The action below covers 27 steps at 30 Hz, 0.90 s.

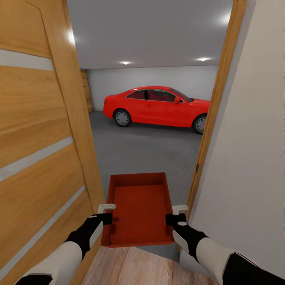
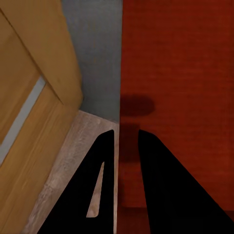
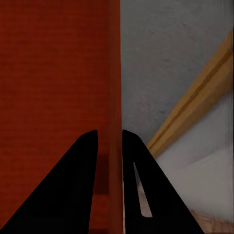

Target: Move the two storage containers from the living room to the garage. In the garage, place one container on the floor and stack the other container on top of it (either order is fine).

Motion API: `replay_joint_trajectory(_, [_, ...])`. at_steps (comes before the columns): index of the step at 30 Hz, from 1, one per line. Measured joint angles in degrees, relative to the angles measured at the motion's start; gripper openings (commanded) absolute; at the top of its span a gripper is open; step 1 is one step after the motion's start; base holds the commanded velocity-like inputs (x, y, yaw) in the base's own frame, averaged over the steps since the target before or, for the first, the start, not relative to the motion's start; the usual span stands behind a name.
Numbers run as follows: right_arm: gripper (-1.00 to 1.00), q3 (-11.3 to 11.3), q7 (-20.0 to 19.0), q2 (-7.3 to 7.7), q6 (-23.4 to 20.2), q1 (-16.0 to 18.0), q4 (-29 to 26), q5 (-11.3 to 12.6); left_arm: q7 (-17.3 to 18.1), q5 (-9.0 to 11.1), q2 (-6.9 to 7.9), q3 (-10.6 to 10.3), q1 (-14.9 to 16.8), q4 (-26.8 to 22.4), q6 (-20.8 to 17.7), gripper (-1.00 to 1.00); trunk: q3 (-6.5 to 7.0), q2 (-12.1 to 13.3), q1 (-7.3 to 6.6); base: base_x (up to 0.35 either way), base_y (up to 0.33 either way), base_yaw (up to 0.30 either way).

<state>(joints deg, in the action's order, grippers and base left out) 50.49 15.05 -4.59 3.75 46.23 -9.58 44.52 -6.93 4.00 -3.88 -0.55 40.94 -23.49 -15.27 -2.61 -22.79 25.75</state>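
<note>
One orange-red storage container (image 1: 138, 206) hangs level between my two arms in the doorway, its open top facing up and nothing inside. My left gripper (image 1: 106, 213) is shut on its left wall, my right gripper (image 1: 174, 215) on its right wall. In the left wrist view, the left gripper (image 2: 126, 132) has its black fingers on either side of the container's (image 2: 180, 73) thin wall. The right wrist view shows the right gripper (image 3: 109, 131) pinching the container's (image 3: 53, 73) opposite wall the same way. Ahead lies the garage with its dark grey concrete floor (image 1: 146, 150).
An open wooden door (image 1: 39, 158) stands close on my left. The door frame (image 1: 209, 130) and a white wall (image 1: 249, 158) are close on my right. A red car (image 1: 158, 105) is parked across the far side of the garage. Light wood planks (image 1: 138, 269) lie under me.
</note>
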Motion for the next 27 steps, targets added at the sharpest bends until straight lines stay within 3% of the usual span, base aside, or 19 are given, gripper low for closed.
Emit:
replay_joint_trajectory(15, [-1.0, 0.01, -0.04, -0.01, 0.03, 0.0, 0.02, 0.06, -0.01, 0.09, 0.04, -0.1, 0.0, -0.02, -0.02, -1.0, 0.0, -0.01, -0.02, 0.151, 0.211, -0.025])
replay_joint_trajectory(27, [-1.0, -0.02, 0.01, 0.01, 0.0, 0.0, -0.01, 0.0, 0.0, -0.01, -0.01, -0.02, 0.01, 0.01, 0.01, -1.0, -0.24, 0.0, 0.0, 0.024, 0.027, -0.238])
